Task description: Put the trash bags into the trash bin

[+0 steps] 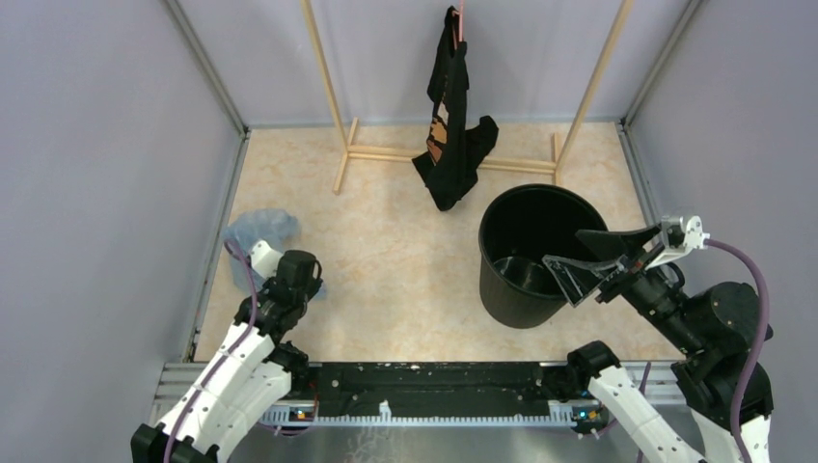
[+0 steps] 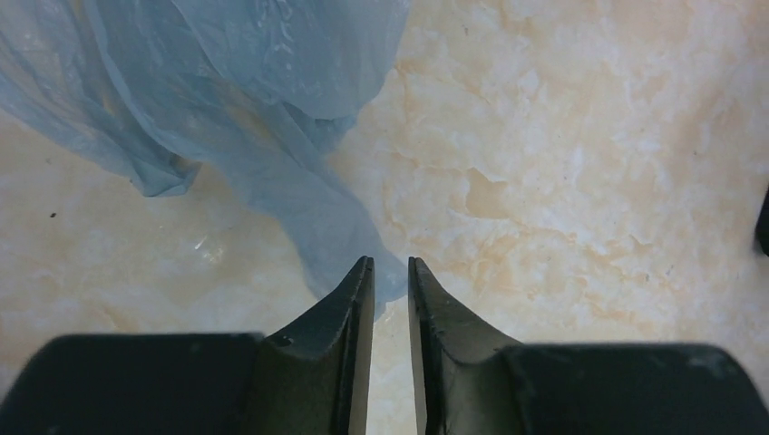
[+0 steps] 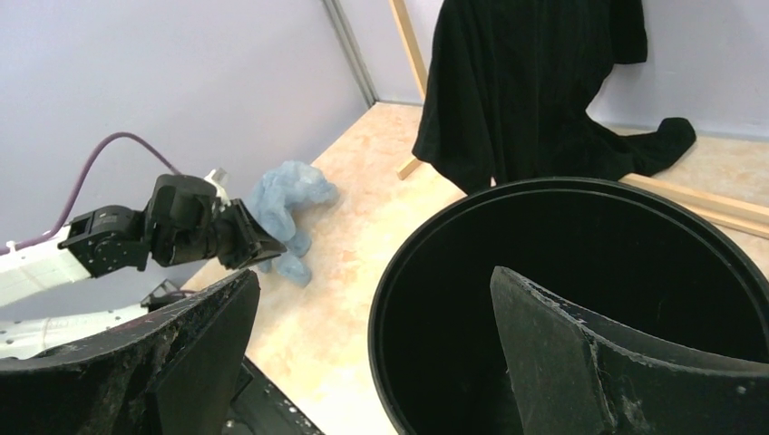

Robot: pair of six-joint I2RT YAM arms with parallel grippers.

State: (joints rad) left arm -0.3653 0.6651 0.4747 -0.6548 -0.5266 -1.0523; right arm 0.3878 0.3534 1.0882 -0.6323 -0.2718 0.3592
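Observation:
The light-blue trash bag (image 1: 259,231) lies crumpled on the table at the left, near the wall. In the left wrist view the trash bag (image 2: 272,109) fills the upper left, and its thin tail reaches down between my fingertips. My left gripper (image 2: 390,263) is low over the table with its jaws close together; a narrow gap is left, with table showing through it. The black trash bin (image 1: 540,190) stands upright at the right. My right gripper (image 1: 564,249) hangs wide open at the bin's near rim, holding nothing. In the right wrist view the bin (image 3: 589,236) looks empty.
A black garment with orange print (image 1: 453,125) hangs from a wooden frame (image 1: 386,152) at the back, its hem close to the bin's far rim. Grey walls close in the table on three sides. The bag lies close to the left wall.

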